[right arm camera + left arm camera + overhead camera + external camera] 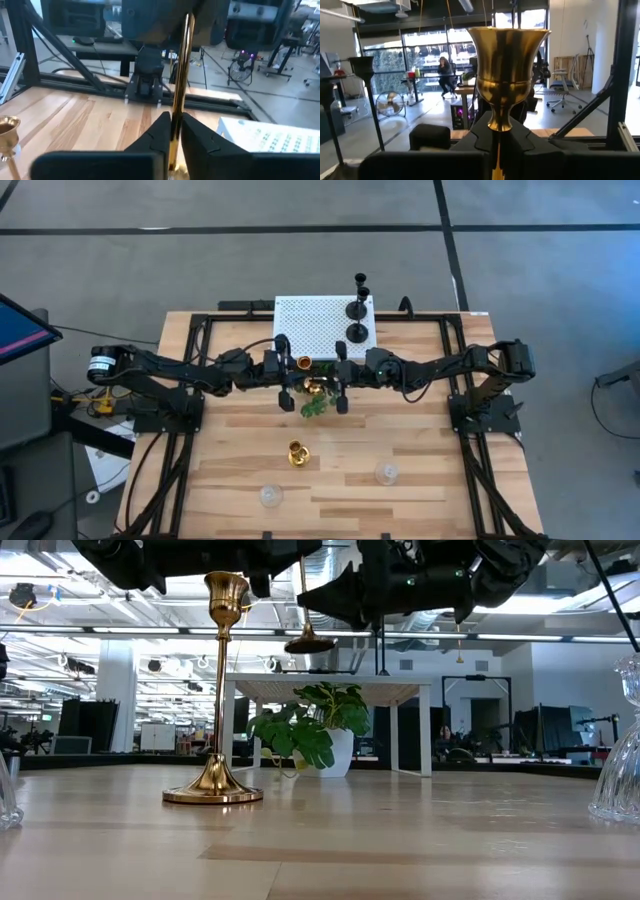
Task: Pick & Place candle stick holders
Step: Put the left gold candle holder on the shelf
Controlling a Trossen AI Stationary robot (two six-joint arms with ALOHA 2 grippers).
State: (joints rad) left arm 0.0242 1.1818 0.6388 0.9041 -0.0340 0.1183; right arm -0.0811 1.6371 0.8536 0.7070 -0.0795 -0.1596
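A shiny gold tall-stemmed holder [305, 610] hangs in the air over the table's middle, held by both grippers; its cup [507, 65] is up and its round base [308, 643] is down. My left gripper [496, 150] and my right gripper [173, 132] are both shut on its stem and face each other [310, 378]. A second gold holder [213, 690] stands upright on its base nearer the front [298, 452]. Two clear glass holders [270, 496] [386, 473] stand near the front edge. Two black holders [357, 308] [357, 332] stand on the white perforated stand [310, 330]. My left gripper pinches the gold stem just under the cup [496, 131] between its two fingers. It comes level from the table's left, fingers across the stem. The holder stands upright, lifted clear. My right gripper pinches the same stem lower down [176, 112] between its two fingers. It comes level from the table's right, fingers across the stem. The stem rises from the fingers toward the left gripper.
A green leafy plant [315, 407] in a white pot [335, 752] sits on the table just under the two grippers. The white stand is at the far edge. Black frame rails [190, 430] [470, 440] run along both sides of the wooden table.
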